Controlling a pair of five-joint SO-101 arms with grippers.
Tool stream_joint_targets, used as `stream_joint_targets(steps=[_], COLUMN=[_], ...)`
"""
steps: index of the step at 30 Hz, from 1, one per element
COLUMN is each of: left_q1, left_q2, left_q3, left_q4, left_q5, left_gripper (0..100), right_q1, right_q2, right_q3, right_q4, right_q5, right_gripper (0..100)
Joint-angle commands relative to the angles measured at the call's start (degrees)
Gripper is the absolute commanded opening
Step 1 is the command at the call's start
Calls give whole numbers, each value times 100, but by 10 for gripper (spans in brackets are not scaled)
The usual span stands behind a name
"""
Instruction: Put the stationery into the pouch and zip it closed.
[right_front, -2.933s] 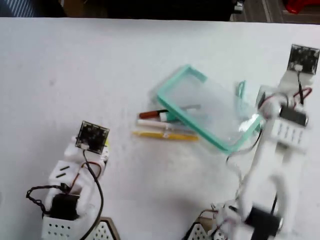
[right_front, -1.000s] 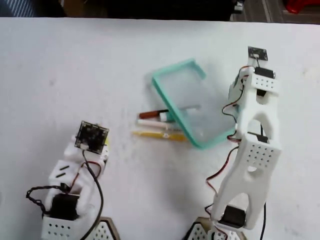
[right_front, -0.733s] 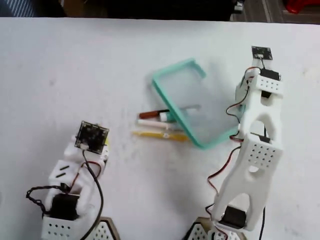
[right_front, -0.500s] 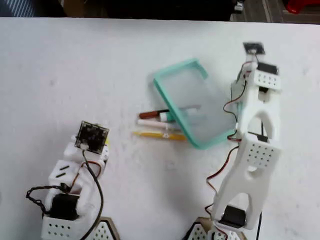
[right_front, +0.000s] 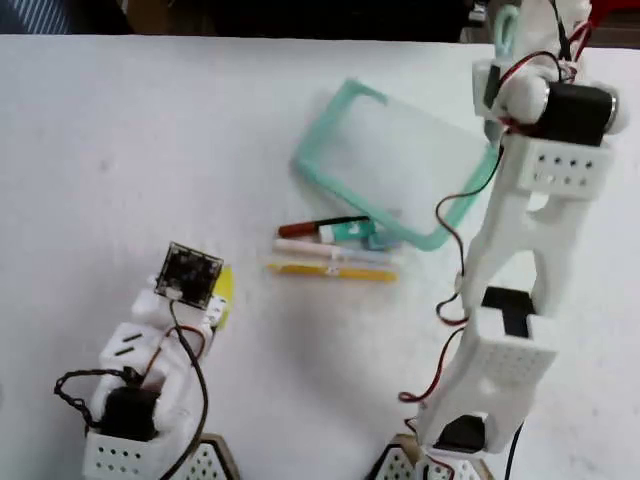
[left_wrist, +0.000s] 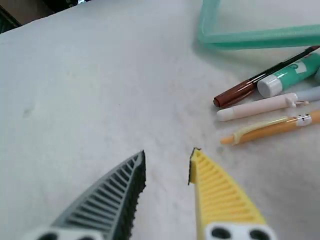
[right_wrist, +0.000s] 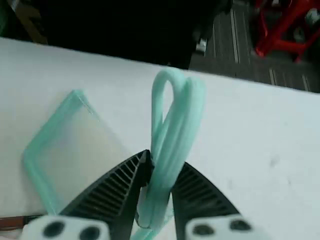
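Pouch (right_front: 390, 165), clear with a mint-green border, lies on the white surface (right_front: 150, 130) toward the far edge, right of the middle, turned at a slant to the edges. A mint-green loop (right_wrist: 175, 115) at its far right end stands pinched between the 2 fingers of the right end effector (right_wrist: 162, 162), which is clenched on it close to the far edge of the surface. Whether the pouch's zip is open cannot be told.

4 pieces of stationery lie side by side outside the pouch, near the middle of the surface and just on the near side of the pouch's border: a brown pen (left_wrist: 240, 90), a green and white marker (left_wrist: 292, 75), a pale pen (left_wrist: 257, 107) and a yellow pen (left_wrist: 272, 128), which is the one closest to the near edge. The brown pen and the marker lie nearest the border.

The left end effector (left_wrist: 167, 152) sits near the near edge, left of the middle, with its grey finger and yellow finger parted and nothing between them, over bare surface and apart from the pens.
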Motion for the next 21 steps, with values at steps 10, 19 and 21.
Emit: stream_joint_targets(steps=[10,19,21], left_q1=[57,22,31], left_q2=[-57,-57,-57], left_q3=[-1468,-2479,-2681], left_q4=[747,791,826], left_q5=[79,44,44], left_gripper=[172,173,173], right_q1=[-1279,-2615,-2686], right_q2=[-2378,-3310,-3398], right_q3=[-484,-475,-466], right_q4=[101,101,127], right_q5=[-62,-18,-18], right_gripper=[15,15,15])
